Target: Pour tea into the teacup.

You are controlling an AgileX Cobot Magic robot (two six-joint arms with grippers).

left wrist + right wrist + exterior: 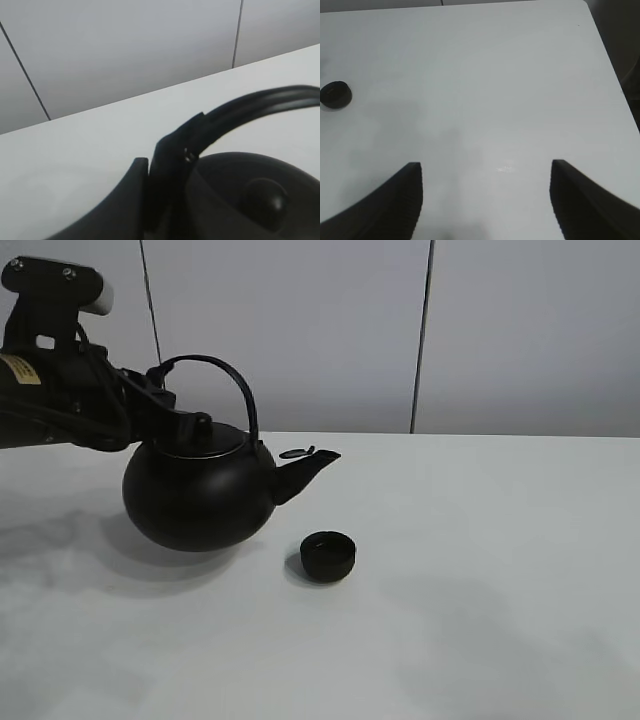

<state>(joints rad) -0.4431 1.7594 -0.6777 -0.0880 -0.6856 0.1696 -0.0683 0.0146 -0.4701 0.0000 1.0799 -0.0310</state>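
Teacup (328, 555) sits upright on the white counter (480, 570), toward the front, just below the kettle's spout tip. Not touching the kettle. Right wrist view picks up the cup (335, 95) small and far off to one side.

Kettle (200, 495) — large, round, black, lid on with knob. Looks roughly level, spout aimed right; whether its base rests on the counter or hangs just above it is hard to call from the shadow.

Left arm comes in from the left edge, forearm roughly horizontal, wrist reaching to the rear foot of the arched handle. Left end effector (160, 400) is clamped on the handle there; the wrist view shows its dark fingers (167, 170) pinched around the handle bar, lid knob just beyond.

Right end effector (485, 200) hangs above bare counter, well apart from cup and kettle, fingers spread with nothing between them. Not seen in the high view.
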